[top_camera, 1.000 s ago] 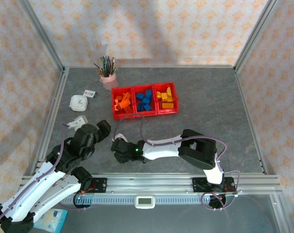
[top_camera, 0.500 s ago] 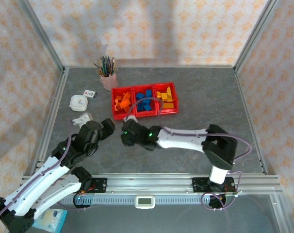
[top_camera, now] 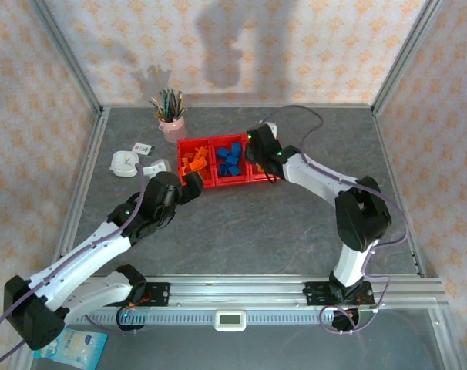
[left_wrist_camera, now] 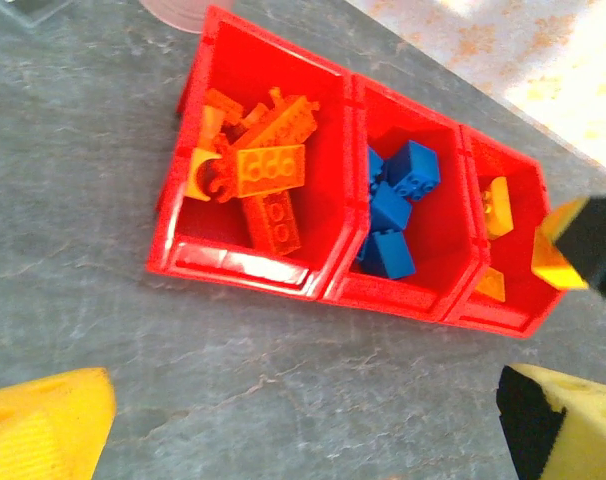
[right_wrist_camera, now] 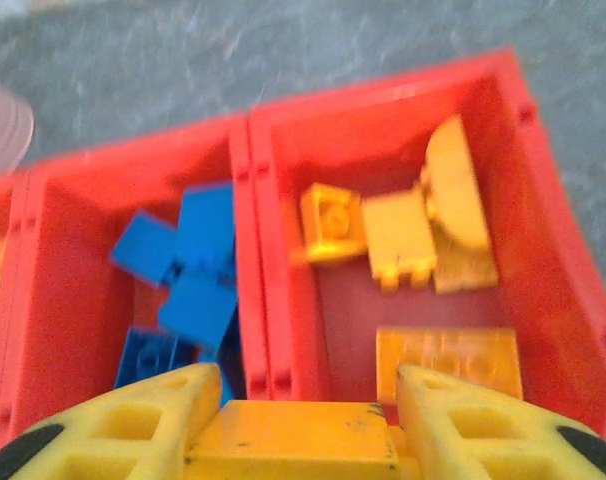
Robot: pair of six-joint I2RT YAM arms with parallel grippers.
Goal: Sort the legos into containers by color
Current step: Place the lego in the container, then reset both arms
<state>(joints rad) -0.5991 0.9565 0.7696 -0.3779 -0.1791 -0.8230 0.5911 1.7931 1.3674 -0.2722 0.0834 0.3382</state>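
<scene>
right gripper pinches yellow lego, left gripper spread wide.

you face a mottled grey counter, boxed in by peach-patterned walls and slanting metal posts.

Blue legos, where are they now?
In the top view the blue legos lie in the middle bin of the red containers, between the orange legos on the left and the yellow legos on the right.

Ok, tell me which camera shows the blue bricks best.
Left wrist: the blue bricks lie sharp and unobstructed in the middle bin. The right wrist view has them blurred, with the right tool hiding the nearest. The top view shows them small, as one blue cluster.
</scene>
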